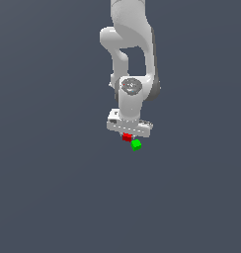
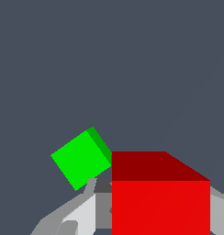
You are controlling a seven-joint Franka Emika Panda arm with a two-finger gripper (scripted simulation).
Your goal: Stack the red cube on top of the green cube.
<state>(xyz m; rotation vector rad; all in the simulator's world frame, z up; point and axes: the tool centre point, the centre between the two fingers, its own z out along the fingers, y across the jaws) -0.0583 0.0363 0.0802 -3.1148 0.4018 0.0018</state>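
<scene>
Under the end effector: plain dark grey-blue bench (image 1: 53,197).
End effector (image 1: 128,134): clamped on the red cube (image 1: 127,137).
Green cube (image 1: 136,145): just beside it, on the bench.

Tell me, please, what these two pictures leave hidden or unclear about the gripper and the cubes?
- Exterior view: the gripper fingers are hidden behind the hand body; the red cube and green cube are too small to show contact or height.
- Wrist view: the red cube is cut off by the picture's edge and hides the fingertips, so the grip is unclear.
</scene>
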